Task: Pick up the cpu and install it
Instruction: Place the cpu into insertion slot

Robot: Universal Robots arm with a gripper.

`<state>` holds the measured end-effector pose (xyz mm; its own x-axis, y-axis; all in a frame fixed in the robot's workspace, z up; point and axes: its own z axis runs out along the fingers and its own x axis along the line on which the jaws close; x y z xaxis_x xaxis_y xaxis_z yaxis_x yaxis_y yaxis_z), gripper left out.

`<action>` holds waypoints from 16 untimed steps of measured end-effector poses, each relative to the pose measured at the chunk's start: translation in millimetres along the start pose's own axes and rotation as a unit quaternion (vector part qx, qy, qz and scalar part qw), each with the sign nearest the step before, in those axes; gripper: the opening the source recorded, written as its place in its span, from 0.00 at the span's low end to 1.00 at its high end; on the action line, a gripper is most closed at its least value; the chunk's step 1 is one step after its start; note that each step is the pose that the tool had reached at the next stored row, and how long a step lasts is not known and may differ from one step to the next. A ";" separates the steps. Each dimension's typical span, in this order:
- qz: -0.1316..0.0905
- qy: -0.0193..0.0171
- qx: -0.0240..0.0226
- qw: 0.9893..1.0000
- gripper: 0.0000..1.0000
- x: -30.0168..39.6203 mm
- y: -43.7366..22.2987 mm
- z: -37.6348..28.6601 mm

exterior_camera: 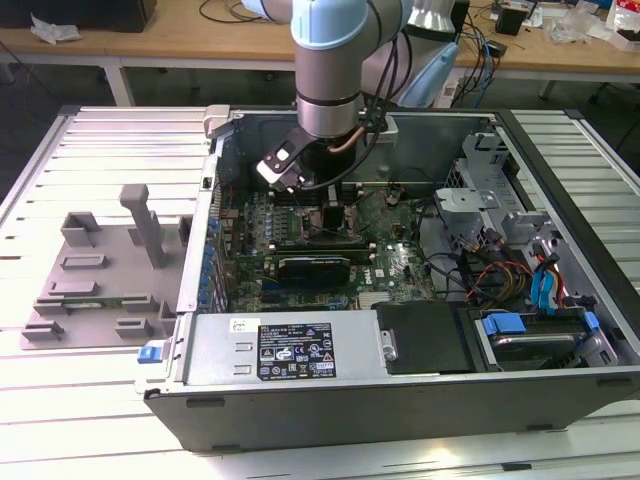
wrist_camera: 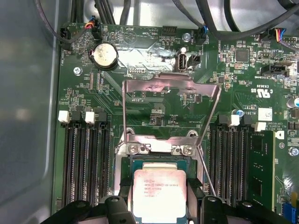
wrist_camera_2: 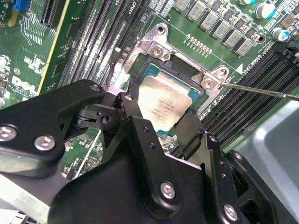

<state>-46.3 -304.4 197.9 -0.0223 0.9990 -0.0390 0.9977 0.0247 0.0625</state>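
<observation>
First wrist view: claw (wrist_camera: 160,187) grips cpu (wrist_camera: 160,197) flat, face-up.

Grey arm (exterior_camera: 335,90), pale-blue caps (exterior_camera: 330,25), seemingly black cables (exterior_camera: 385,70); black hand (wrist_camera_2: 158,112), silver screws (wrist_camera_2: 168,190).

Looks like a robotics lab, folks: a robot arm (exterior_camera: 335,60) reaches into an opened computer case (exterior_camera: 350,410) on a slatted metal bench (exterior_camera: 90,420), the cpu (wrist_camera_2: 163,105) pinched between the jaws of its gripper (wrist_camera_2: 159,114) above a bare motherboard (wrist_camera: 140,60), and well beyond them wooden worktables (exterior_camera: 150,45) trail loose cables (exterior_camera: 225,12).
</observation>
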 end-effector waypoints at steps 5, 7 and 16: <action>0.000 0.000 0.000 1.000 0.55 0.0 -0.3 0.5; 0.000 0.000 0.000 1.000 0.55 0.1 -1.0 0.4; 0.000 0.000 0.000 1.000 0.55 0.1 -1.2 1.4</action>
<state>-47.3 -304.4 196.4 -0.0222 0.9990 -0.0390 0.9977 0.0247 0.0629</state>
